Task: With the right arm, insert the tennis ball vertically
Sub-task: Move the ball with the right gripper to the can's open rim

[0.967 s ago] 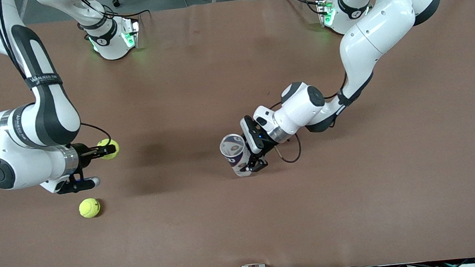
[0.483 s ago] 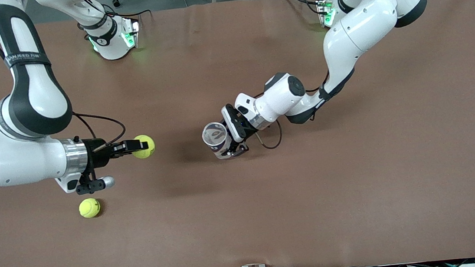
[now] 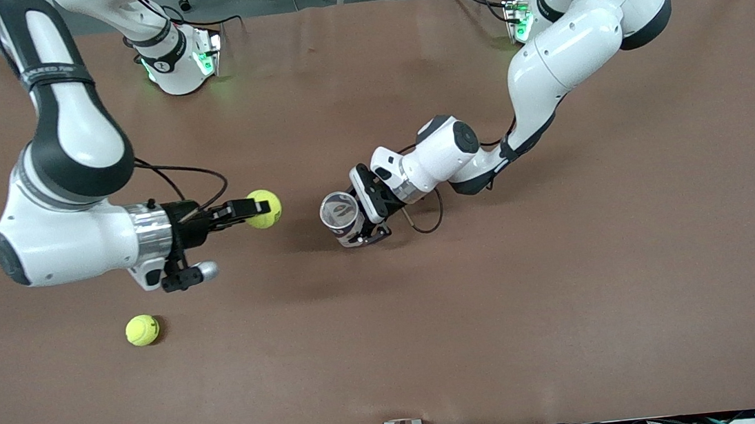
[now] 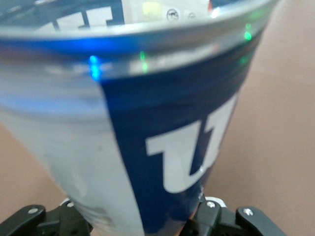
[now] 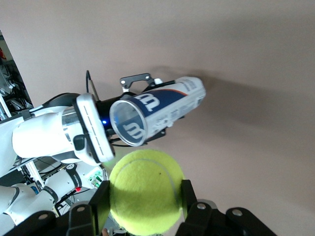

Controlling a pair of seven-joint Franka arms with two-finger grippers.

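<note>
Two arms meet over the middle of the table (image 3: 569, 332). The right gripper (image 3: 254, 211) is clamped on a tennis ball (image 3: 263, 208), its fingers (image 5: 101, 202) pressing the ball's two sides; ball and gripper are over bare table toward the right arm's end. The left gripper (image 3: 364, 234) is closed around the lower body of a can (image 3: 342, 218), a clear tube with a blue-and-white label, held off the table with its open mouth up and tilted toward the ball. In the right wrist view the can mouth (image 5: 129, 123) lies just ahead of the ball (image 5: 146, 191), with a gap between them. A second ball (image 3: 142, 329) lies loose on the table, nearer the front camera than the right gripper.

Progress, as judged: the pick-up of the ball and the lifting of the can look done. Left to do are carrying the ball over the mouth, lining it up, lowering it and letting go. Nothing shows inside the can.

Against the earlier frames: the right arm has carried the ball from near the loose ball toward the table's centre. The left arm has drawn the can toward the bases and toward the ball, so the gap has shrunk greatly. The loose ball has not moved.
</note>
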